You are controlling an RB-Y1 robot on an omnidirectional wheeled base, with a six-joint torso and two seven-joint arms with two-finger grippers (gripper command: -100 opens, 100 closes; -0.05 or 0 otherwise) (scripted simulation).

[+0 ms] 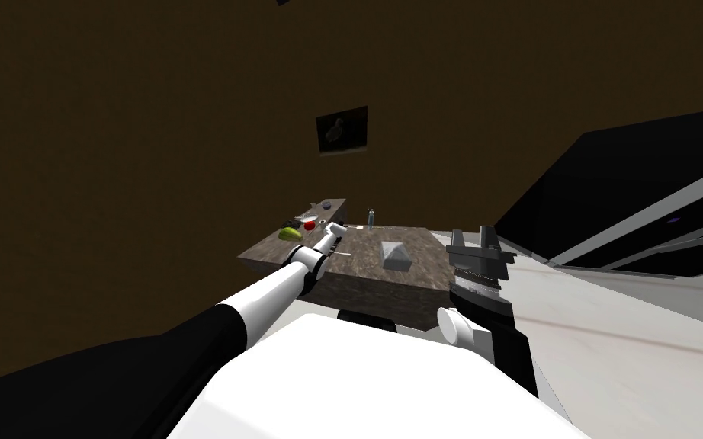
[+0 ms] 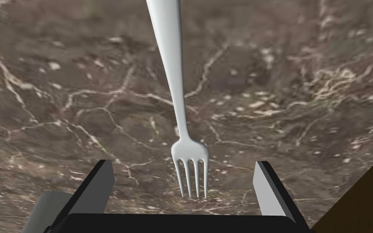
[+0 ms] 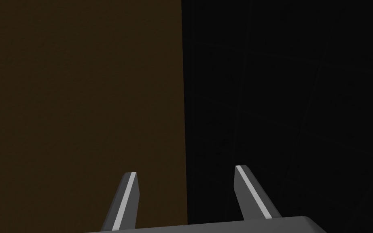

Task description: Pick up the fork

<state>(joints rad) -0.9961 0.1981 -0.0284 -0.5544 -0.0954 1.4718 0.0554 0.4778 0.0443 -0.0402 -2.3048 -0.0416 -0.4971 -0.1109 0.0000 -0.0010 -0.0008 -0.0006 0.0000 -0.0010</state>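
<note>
Between the spread fingers of the left gripper (image 2: 183, 162), in the left wrist view, lies the fork (image 2: 176, 93), pale grey and flat on a brown marbled surface (image 2: 60, 101). Its four tines point toward the gripper's dark body and end in the gap between the two fingers, touching neither one. Its handle runs straight away from the gripper and widens toward its far end. Both fingers stand wide apart and hold nothing.

At the middle of the head view the same surface (image 1: 365, 255) shows as a dark slab, and the left arm reaches up to it from the lower left of the frame, with the left gripper (image 1: 335, 229) over the slab's left part. Just left of that gripper sit a green thing (image 1: 290, 234) and a small red thing (image 1: 309, 225), close to each other. A small bottle (image 1: 370, 219) stands upright at the slab's far edge, near the gripper. A grey box (image 1: 396, 254) rests well to the right of the gripper. A dark framed picture (image 1: 341, 130) hangs on the wall above, in the upper middle of the frame.

Right of centre, the right gripper (image 1: 479, 240) is held up beside the slab's right end. In the right wrist view its fingers (image 3: 127, 198) stand apart with nothing between them.
</note>
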